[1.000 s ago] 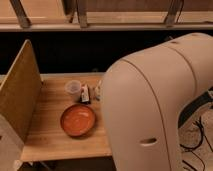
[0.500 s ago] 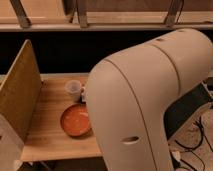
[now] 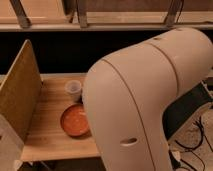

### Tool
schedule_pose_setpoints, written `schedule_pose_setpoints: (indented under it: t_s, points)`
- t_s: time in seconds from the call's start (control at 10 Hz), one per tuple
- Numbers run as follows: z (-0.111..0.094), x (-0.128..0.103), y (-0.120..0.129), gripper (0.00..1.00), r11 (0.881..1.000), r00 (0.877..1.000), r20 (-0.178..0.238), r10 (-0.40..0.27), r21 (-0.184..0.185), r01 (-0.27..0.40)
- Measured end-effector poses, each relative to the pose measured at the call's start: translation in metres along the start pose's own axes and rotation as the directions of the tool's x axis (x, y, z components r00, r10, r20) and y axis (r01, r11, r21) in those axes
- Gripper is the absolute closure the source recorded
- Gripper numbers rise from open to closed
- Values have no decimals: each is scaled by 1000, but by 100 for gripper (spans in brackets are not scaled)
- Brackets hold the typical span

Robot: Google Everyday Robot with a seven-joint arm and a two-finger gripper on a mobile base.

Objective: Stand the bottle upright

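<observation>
Mostly, the view is filled by the robot's arm (image 3: 145, 100), a broad, smooth, cream-white plastic shell that bends like an elbow from the upper right down to the bottom centre. It covers the right half of a pale wooden desk (image 3: 50, 132) with a visible plank grain. The end effector cannot be seen; it lies somewhere past the shell, out of sight, with its fingers closed together and no sign of anything between them. The bottle is hidden too: no part of it shows on the bare wood, so it probably lies on the covered stretch of desk behind the arm. Which way it lies from the end effector, and which way its long axis points, cannot be told, and the coming grasp depends on exactly that. On the visible left part of the desk stands a small translucent white cup (image 3: 73, 90), upright, round-rimmed and slightly tapered. Just in front of it sits a shallow round orange bowl (image 3: 74, 121) with a glossy inside, its right edge cut off by the arm. A tall flat panel (image 3: 20, 95) of rough tan board stands on edge along the desk's left side. Dark cables (image 3: 200, 137) trail over the floor at lower right.
</observation>
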Motion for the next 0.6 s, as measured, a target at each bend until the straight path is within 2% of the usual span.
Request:
schedule_pose_setpoints:
  t_s: [0.2,0.3,0.6]
  points:
    - [-2,4,4,100,1000,998,-65,-27,-12,27]
    - [-2,2,5,100,999,995,-85,-43,-13,42]
    - [0,-1,5,100,999,994,-93,-53,-12,52]
